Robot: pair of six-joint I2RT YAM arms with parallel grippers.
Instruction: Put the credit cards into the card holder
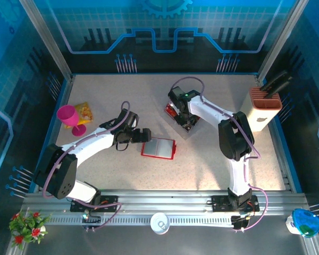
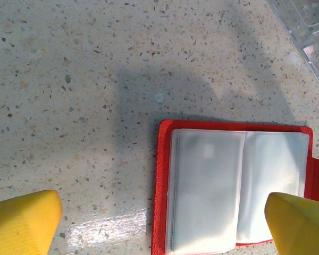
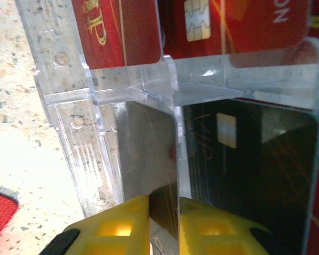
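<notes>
Speckled pale tabletop inside a blue-walled cell, seen from above. Lying open near the middle: card holder (image 1: 158, 148), with left gripper (image 1: 147, 135) just beside its far-left corner. Further back and to the right: right gripper (image 1: 182, 113) down in the clear tray (image 1: 190, 125) of credit cards (image 1: 170, 110).

From the left wrist: yellow fingers (image 2: 22, 220) spread wide, gripping nothing, hovering over the near edge of the open card holder (image 2: 234, 175). Pale sleeves inside look empty, as far as visible.

From the right wrist: fingers (image 3: 119, 228) closing on the near edge of a dark card (image 3: 151, 154) standing in a compartment of the clear tray (image 3: 95, 138). Red cards (image 3: 117, 26) in the compartments behind.

Judged early in the job: no card in the holder yet. First one between the fingers but not yet pinched or clear of the tray, all the rest to follow.
</notes>
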